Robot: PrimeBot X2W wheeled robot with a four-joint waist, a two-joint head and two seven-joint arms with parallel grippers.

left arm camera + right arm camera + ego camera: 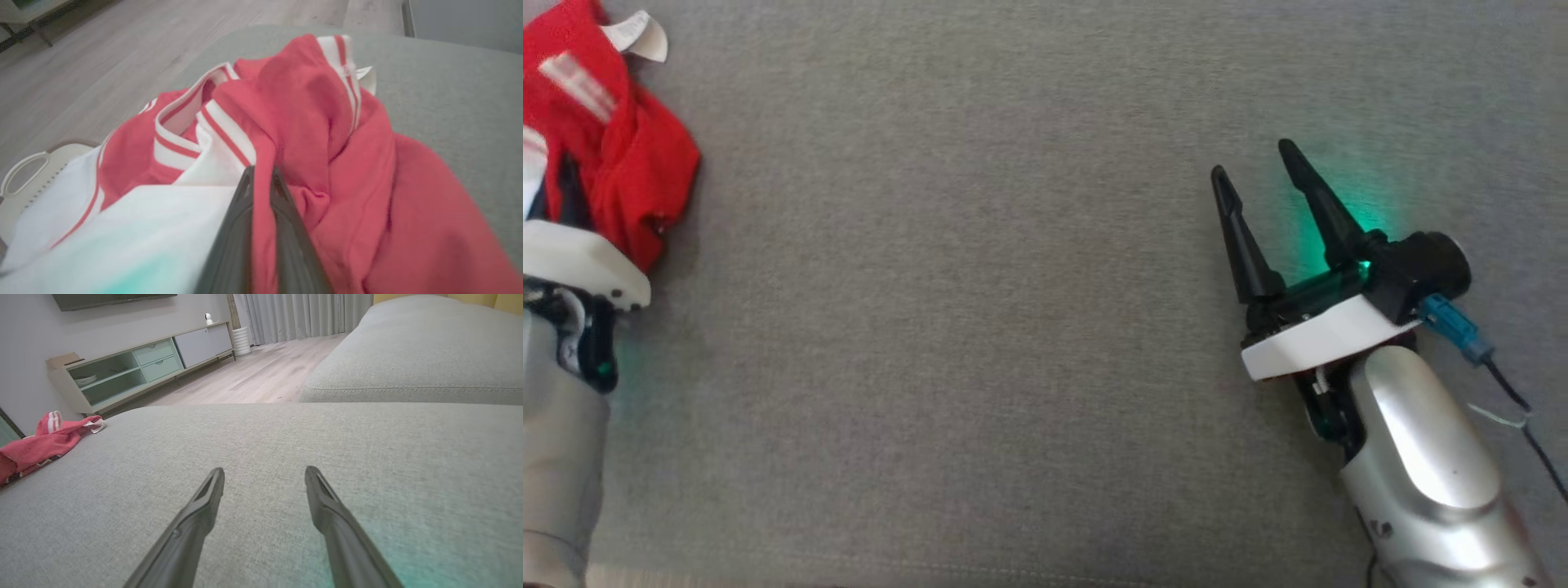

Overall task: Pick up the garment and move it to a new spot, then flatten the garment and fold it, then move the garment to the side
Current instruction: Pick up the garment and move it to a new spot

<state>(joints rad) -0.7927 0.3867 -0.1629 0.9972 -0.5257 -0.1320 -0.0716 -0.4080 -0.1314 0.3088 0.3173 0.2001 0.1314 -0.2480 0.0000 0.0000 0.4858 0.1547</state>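
Note:
A crumpled red garment (pixel 621 147) with white stripes and a white tag lies at the far left of the grey cushion (pixel 980 327). My left gripper (pixel 261 171) is shut on a fold of the red garment (pixel 327 163), its two fingers pinching the cloth between them; in the head view its fingers are partly hidden by the cloth, with its white wrist below. Far to the right, my right gripper (pixel 1255 162) hovers open over bare cushion, nothing between its fingers (pixel 212 494). The garment (pixel 45 441) lies at the left edge of the right wrist view.
The cushion's left edge drops to wooden floor (pixel 81 69). A white basket rim (pixel 24 171) sits beside the garment. A second sofa cushion (pixel 429 355), a low cabinet (pixel 135 367) and curtains stand beyond.

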